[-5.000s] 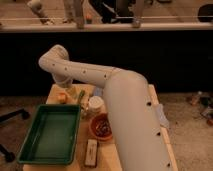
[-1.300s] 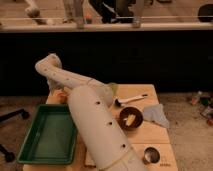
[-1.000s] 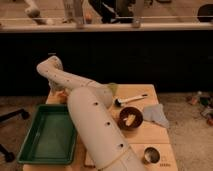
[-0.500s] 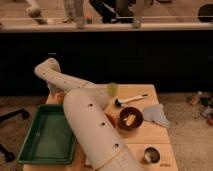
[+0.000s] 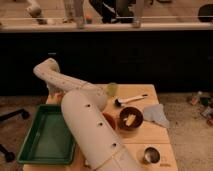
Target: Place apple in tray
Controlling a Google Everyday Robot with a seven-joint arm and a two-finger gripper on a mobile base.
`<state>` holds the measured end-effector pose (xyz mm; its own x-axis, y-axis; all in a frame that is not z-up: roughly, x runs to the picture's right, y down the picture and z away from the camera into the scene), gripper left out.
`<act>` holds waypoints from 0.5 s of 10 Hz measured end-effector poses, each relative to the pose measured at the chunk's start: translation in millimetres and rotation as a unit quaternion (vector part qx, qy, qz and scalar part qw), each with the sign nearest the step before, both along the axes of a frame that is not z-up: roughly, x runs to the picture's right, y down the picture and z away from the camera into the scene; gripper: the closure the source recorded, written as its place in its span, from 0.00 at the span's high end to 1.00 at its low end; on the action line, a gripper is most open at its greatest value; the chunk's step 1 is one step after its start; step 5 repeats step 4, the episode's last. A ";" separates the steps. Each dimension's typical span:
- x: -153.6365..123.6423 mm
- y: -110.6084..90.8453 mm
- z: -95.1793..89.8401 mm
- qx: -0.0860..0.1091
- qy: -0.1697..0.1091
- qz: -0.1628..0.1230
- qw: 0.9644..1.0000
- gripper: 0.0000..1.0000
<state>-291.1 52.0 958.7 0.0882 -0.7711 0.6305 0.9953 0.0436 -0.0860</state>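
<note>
Change: swung leftward since five seconds ago, baring the counter's right half; hardly shifted over the last half-second.
Arm (image 5: pixel 92 127): white, perforated, rising from the bottom edge, bending near the counter's back-left corner.
Gripper (image 5: pixel 56 96): down at the back-left corner, just behind the tray; cannot tell its grip (mostly hidden by the arm).
Apple (image 5: pixel 59 95): orange patch right at the gripper, at the back-left corner, above the tray's far rim.
Tray (image 5: pixel 49 134): green, along the counter's left edge.
Counter (image 5: pixel 145 132): wooden.
Right half: brown bowl (image 5: pixel 131 118) mid-counter, green cup (image 5: pixel 112 89) by the back edge, brush (image 5: pixel 131 100), grey cloth (image 5: pixel 157 114) near the right edge, metal cup (image 5: pixel 151 155) at the front-right corner.
</note>
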 end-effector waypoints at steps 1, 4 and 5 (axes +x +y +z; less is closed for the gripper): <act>-1.0 -0.4 -1.2 0.001 -0.005 0.003 1.000 0.59; 17.1 -22.2 -13.1 0.019 -0.039 0.063 0.997 0.28; 17.1 -22.2 -13.1 0.019 -0.039 0.063 0.997 0.28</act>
